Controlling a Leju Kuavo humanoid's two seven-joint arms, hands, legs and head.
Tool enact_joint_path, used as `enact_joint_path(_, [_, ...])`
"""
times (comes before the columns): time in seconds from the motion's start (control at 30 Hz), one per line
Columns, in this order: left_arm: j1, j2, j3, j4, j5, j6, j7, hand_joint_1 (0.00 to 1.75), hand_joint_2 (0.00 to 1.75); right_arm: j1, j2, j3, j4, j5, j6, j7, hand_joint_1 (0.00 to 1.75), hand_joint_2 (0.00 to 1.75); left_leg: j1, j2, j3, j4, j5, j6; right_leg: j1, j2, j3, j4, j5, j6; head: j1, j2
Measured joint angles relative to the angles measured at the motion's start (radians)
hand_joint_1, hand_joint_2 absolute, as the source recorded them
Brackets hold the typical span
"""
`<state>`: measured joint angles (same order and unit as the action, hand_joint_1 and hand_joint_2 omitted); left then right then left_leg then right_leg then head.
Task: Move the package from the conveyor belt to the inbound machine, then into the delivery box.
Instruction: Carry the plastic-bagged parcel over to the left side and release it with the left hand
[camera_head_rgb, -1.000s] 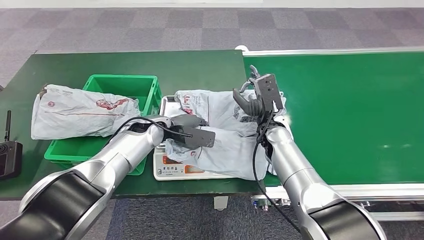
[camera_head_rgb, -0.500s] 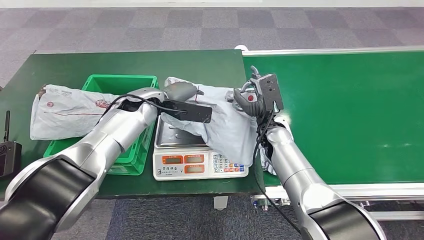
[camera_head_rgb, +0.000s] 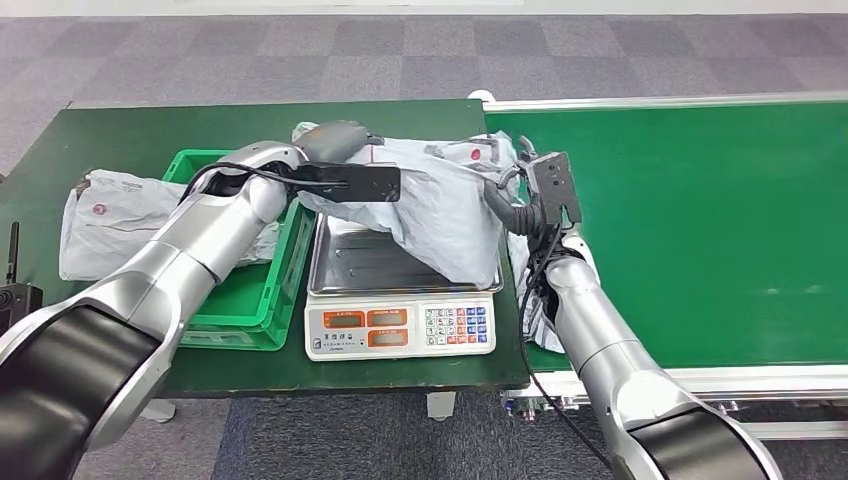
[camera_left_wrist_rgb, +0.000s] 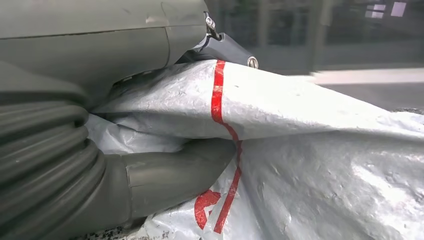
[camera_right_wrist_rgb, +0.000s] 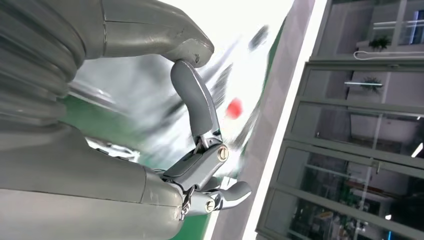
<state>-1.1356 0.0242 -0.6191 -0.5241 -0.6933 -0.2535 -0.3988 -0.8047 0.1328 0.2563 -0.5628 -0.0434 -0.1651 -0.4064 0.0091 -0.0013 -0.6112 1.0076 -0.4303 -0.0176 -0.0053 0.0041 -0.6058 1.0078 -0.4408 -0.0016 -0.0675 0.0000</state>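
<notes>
Above the scale's (camera_head_rgb: 400, 325) bare steel tray, the left hand (camera_head_rgb: 335, 150) grips one end of the grey package (camera_head_rgb: 440, 205), its thumb and fingers (camera_left_wrist_rgb: 175, 170) clamped on the red-striped plastic. The bag's other end sags past the fingers onto the tray's far right corner, just beside the right hand (camera_head_rgb: 505, 195). That hand hangs at the conveyor belt (camera_head_rgb: 700, 230) edge with fingers (camera_right_wrist_rgb: 195, 100) apart and holding nothing. Under the left wrist and forearm, to the left of the scale, a green crate (camera_head_rgb: 250, 310) carries a second grey bag (camera_head_rgb: 120, 225) draped over its rim. Half a second ago the package hung lower and covered more of the tray; the left arm has since lifted it up and towards the crate.
</notes>
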Motion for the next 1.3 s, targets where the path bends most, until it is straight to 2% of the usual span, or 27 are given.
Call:
enact_joint_path(0.1, [0.004,0.05,0.008,0.02,0.0,0.069,0.042,1.75,1.75,0.008,-0.011,-0.008,-0.01,0.005,-0.007,0.001,0.0,1.75,0.0,0.001,0.0,0.0,0.0,0.0,0.0,0.0,0.0,0.0,0.0,0.0,0.0,0.0])
enact_joint_path(0.23, [0.035,0.137,0.047,0.05,0.001,0.217,0.079,1.75,1.75,0.023,-0.028,-0.014,-0.024,0.01,-0.006,0.004,0.0,1.75,0.0,0.003,0.0,-0.001,0.0,0.0,0.0,0.002,-0.001,0.001,0.0,0.0,0.0,0.0])
enact_joint_path(0.33, [0.058,0.187,0.07,0.065,0.001,0.249,0.079,1.75,1.75,0.032,-0.038,-0.019,-0.031,0.01,-0.004,0.004,0.0,1.75,0.0,0.002,0.0,-0.001,0.0,0.0,0.0,0.002,-0.002,0.001,-0.001,-0.001,0.0,0.0])
enact_joint_path(0.6, [0.08,0.222,0.093,0.082,0.001,0.257,0.085,1.75,1.75,0.038,-0.042,-0.024,-0.043,0.01,-0.003,0.004,0.0,1.75,0.0,-0.001,-0.002,-0.001,0.0,0.0,-0.001,-0.001,-0.001,0.001,-0.001,-0.001,0.0,0.0])
enact_joint_path(0.77, [0.11,0.261,0.123,0.081,-0.029,0.373,0.155,1.75,1.75,0.051,-0.044,-0.029,-0.052,0.011,-0.007,0.003,0.0,1.75,0.0,0.001,-0.001,-0.001,0.0,-0.001,-0.001,0.001,-0.002,0.001,-0.001,-0.001,0.0,0.0])
enact_joint_path(0.9, [0.164,0.324,0.178,0.066,-0.083,0.446,0.213,1.75,1.75,0.077,-0.05,-0.036,-0.075,0.021,-0.014,0.01,0.0,1.75,0.001,0.003,-0.001,-0.002,-0.001,-0.001,-0.001,0.002,-0.003,0.001,-0.001,-0.002,0.0,0.0])
enact_joint_path(1.07, [0.278,0.379,0.271,-0.013,-0.207,0.435,0.295,1.75,1.75,0.104,-0.052,-0.048,-0.105,0.043,-0.018,0.027,0.0,1.75,0.001,0.003,-0.001,-0.003,-0.001,-0.002,0.0,0.003,-0.004,0.001,-0.002,-0.003,0.0,0.0])
enact_joint_path(1.1, [0.301,0.385,0.287,-0.032,-0.25,0.434,0.329,1.58,1.75,0.109,-0.052,-0.051,-0.111,0.048,-0.018,0.029,0.0,1.75,0.001,0.003,-0.001,-0.003,-0.001,-0.002,0.0,0.003,-0.004,0.001,-0.002,-0.004,0.0,0.0])
enact_joint_path(1.2, [0.352,0.395,0.323,-0.074,-0.365,0.427,0.441,0.27,1.75,0.128,-0.052,-0.06,-0.132,0.062,-0.018,0.039,0.0,1.75,0.001,0.003,-0.001,-0.003,-0.002,-0.003,0.0,0.003,-0.004,0.001,-0.003,-0.004,0.0,0.0])
enact_joint_path(1.23, [0.363,0.396,0.335,-0.084,-0.387,0.427,0.469,0.0,1.75,0.135,-0.052,-0.062,-0.14,0.065,-0.018,0.041,0.0,1.75,0.001,0.003,-0.001,-0.003,-0.002,-0.003,0.0,0.002,-0.004,0.001,-0.003,-0.004,0.0,0.0])
enact_joint_path(1.3, [0.382,0.397,0.366,-0.103,-0.391,0.435,0.48,0.0,1.75,0.148,-0.052,-0.066,-0.154,0.069,-0.02,0.043,0.0,1.75,0.001,0.003,-0.001,-0.003,-0.002,-0.003,0.0,0.002,-0.004,0.001,-0.003,-0.004,0.0,0.0])
